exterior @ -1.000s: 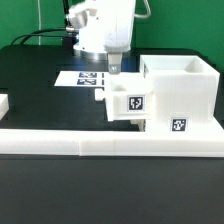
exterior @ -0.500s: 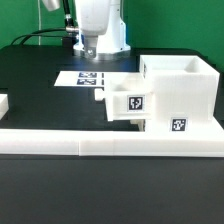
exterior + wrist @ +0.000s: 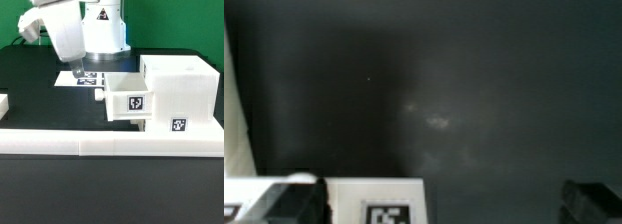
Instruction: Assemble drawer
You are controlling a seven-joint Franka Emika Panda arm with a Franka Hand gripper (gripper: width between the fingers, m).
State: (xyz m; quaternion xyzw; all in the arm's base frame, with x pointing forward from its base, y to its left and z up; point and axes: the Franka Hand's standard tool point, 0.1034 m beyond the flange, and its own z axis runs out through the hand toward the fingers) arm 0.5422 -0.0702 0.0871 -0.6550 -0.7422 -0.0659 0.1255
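Observation:
The large white housing stands at the exterior view's right, with a tag low on its front. One small shallow box with a tag on its face sits against the housing's left side, partly pushed in. A white piece at the left edge is cut off, and I cannot tell what it is. My gripper hangs to the left of the box, over the bare black table, apart from every part. In the wrist view the gripper is open and empty, with dark fingertips far apart over the black table.
The marker board lies flat on the black table behind the small box; it also shows in the wrist view. A long low white border rail runs along the front.
The gripper has swung from just above the small box to the exterior view's left. The box and the housing have not moved.

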